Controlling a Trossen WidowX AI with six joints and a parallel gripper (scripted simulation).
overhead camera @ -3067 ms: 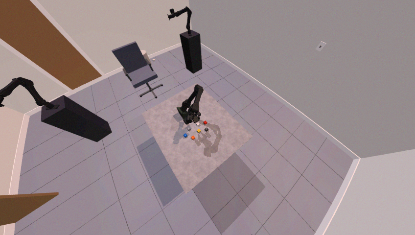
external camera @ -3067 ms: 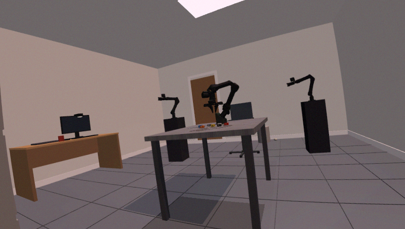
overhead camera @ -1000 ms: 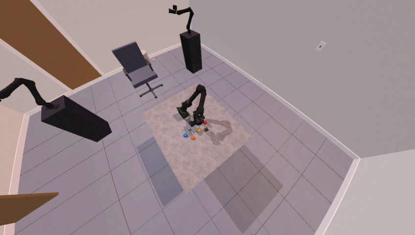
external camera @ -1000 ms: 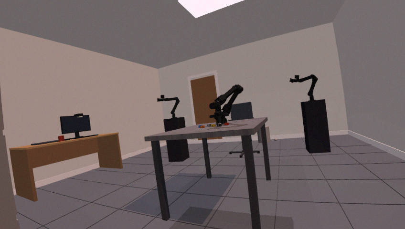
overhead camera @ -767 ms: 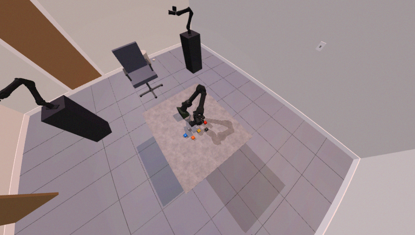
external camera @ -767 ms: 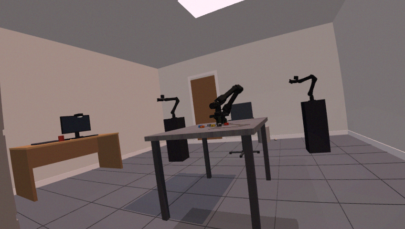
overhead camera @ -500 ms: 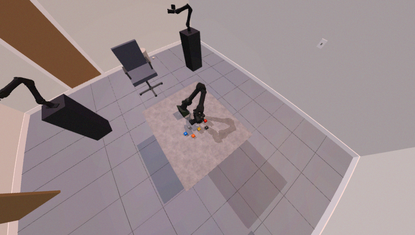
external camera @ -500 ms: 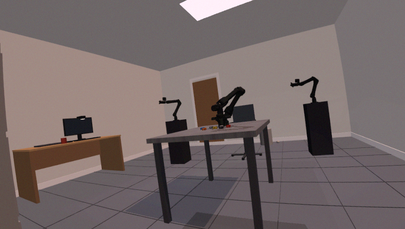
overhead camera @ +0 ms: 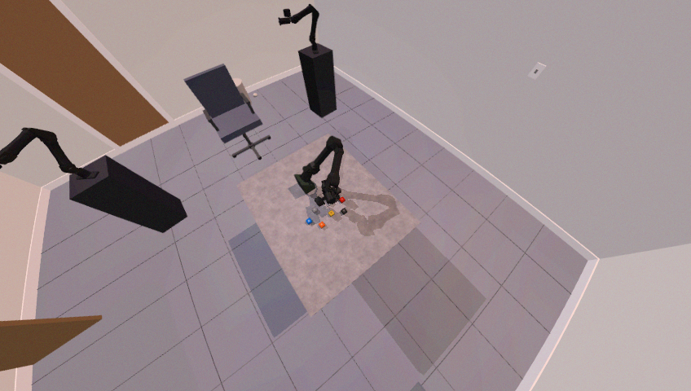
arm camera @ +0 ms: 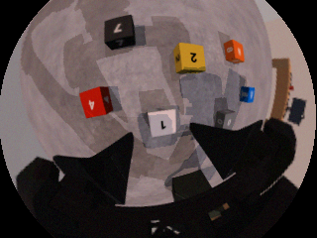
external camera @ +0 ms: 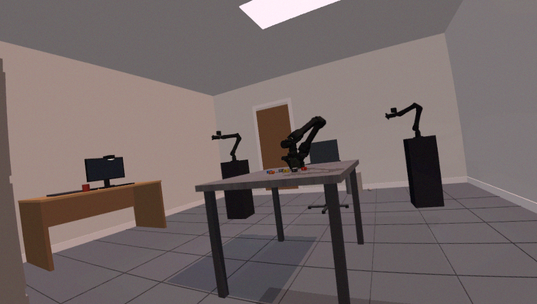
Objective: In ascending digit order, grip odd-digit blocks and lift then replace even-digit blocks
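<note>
In the wrist view I see, at the left, the red block point(overhead camera: 341, 199) point(external camera: 304, 168) point(arm camera: 96, 102), apart, waiting for its later turn. Next, the white block point(arm camera: 162, 123) with digit 1 is on the surface point(overhead camera: 310, 290) point(external camera: 263, 181) point(arm camera: 54, 64), inward from its edges. My claw point(arm camera: 162, 130) is wide and empty around it, I think for gripping or releasing without lifting. Rightward, the yellow block point(overhead camera: 331, 213) point(external camera: 285, 171) point(arm camera: 189, 58) probably follows.
</note>
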